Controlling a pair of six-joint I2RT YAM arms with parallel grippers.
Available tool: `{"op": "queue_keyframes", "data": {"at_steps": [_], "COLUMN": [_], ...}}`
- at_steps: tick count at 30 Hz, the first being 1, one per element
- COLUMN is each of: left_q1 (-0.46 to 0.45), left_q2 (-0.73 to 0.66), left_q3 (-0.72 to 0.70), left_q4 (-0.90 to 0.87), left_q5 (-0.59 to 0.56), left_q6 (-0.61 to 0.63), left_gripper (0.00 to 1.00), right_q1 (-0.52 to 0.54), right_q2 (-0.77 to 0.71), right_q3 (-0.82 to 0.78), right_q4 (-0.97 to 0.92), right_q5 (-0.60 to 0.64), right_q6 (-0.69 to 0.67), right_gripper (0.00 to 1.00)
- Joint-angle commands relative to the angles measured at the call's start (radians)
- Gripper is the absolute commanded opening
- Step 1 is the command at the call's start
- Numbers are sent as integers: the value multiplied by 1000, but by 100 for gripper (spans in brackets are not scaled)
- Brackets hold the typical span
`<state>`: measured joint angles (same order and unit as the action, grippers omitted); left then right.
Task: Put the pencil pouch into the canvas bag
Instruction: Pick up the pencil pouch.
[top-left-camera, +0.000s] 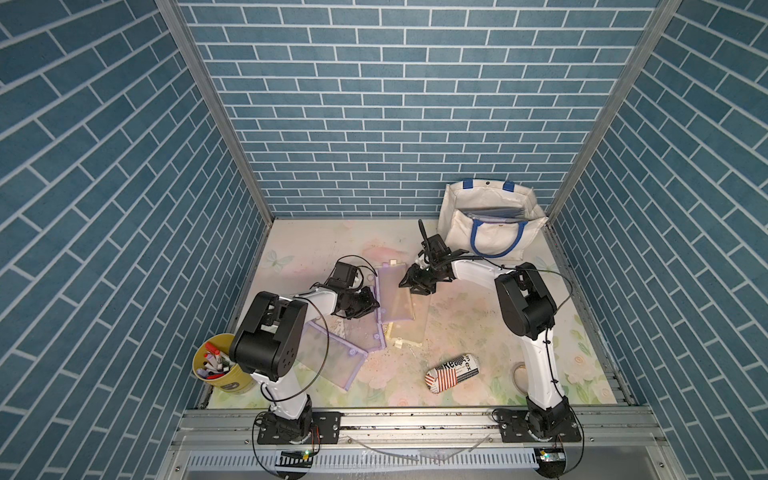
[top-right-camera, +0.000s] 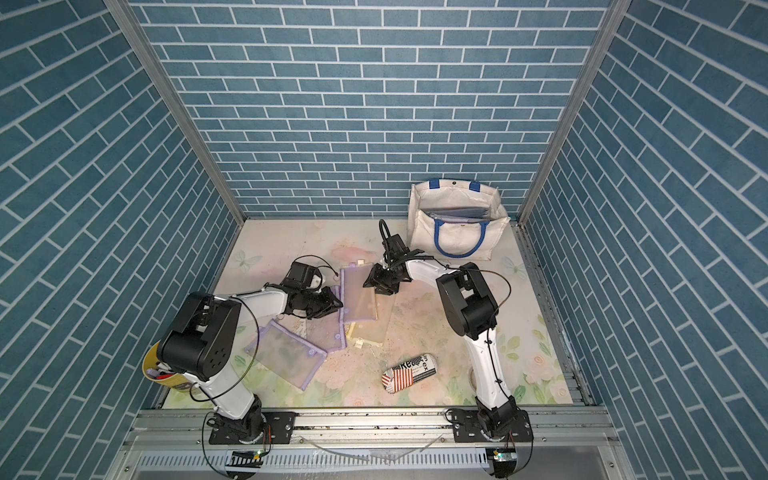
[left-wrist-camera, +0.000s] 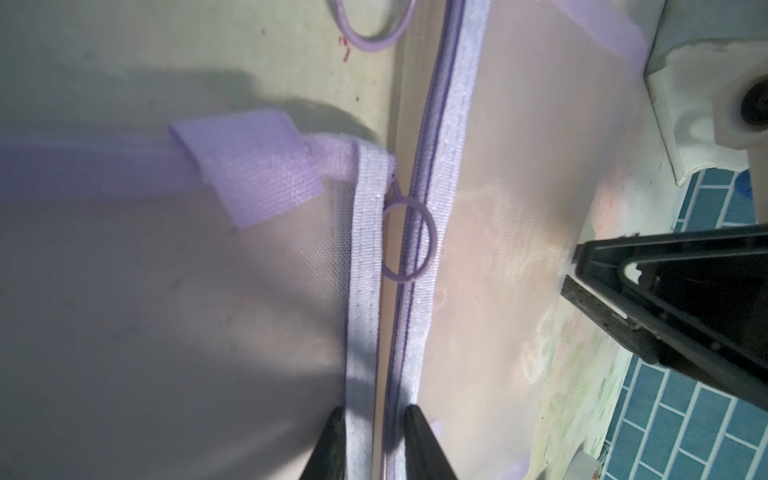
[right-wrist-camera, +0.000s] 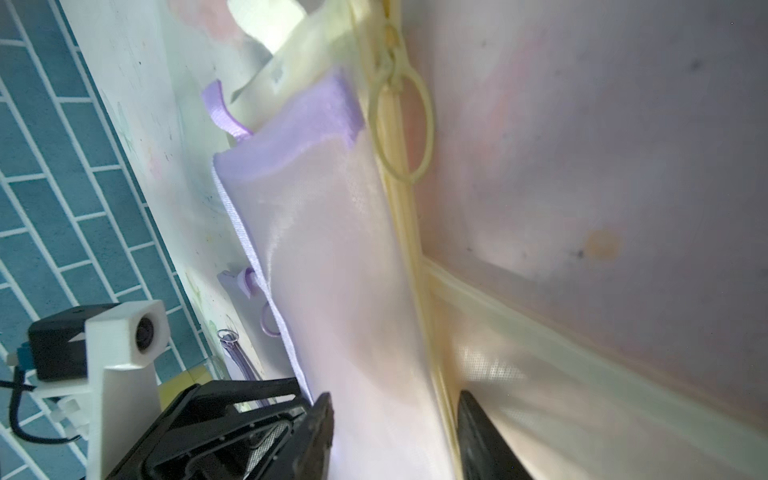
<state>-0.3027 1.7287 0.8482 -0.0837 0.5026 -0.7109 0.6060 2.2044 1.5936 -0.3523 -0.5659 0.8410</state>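
The pencil pouch (top-left-camera: 395, 303) (top-right-camera: 358, 301) is a see-through mesh pouch with lilac trim, lying mid-table between both grippers. My left gripper (top-left-camera: 371, 307) (left-wrist-camera: 374, 411) is at its zipper edge, jaws narrow, pinching the lilac trim. My right gripper (top-left-camera: 409, 286) (right-wrist-camera: 395, 399) is at the pouch's opposite side. Its jaws stand apart with the mesh (right-wrist-camera: 332, 249) loose between them. The canvas bag (top-left-camera: 459, 235) (top-right-camera: 424, 235), off-white with blue handles, stands open at the back right corner, behind the right gripper.
A yellow-trimmed pouch (top-left-camera: 409, 332) lies under the pencil pouch. More lilac pouches (top-left-camera: 328, 353) lie beside the left arm. A printed case (top-left-camera: 453, 372) lies near the front, and a yellow cup of pens (top-left-camera: 220, 365) stands front left. A blue folder (top-left-camera: 494, 214) is inside the bag.
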Motion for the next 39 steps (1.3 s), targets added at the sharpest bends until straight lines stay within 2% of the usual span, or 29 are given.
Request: {"op": "queue_keyframes", "data": {"at_steps": [1,8,18,32,39], "left_q1": [-12,-14,-14,-14,-15], "left_q2": [25,23,23,29,33], "left_q3": [8,7,2,10,11], "left_q4": [-19,-17,-16,-22,-21], "left_q5": [-7,-9,-9,-5,-2], "left_q6": [2,0,0,4,4], "left_gripper": [26,26,26,27,26], "right_q1": [4,11,27,36,40], "right_q2": [-2,-5,-57,-58,-52], "right_q3": [-13,-3,45,83,106], "right_q4": [33,20,-134,-157,-192], "right_q5": [-21,-22,66,77,93], "right_q6": [8,0,-89,-101,-119], "right_gripper": [46,39,49,46,49]}}
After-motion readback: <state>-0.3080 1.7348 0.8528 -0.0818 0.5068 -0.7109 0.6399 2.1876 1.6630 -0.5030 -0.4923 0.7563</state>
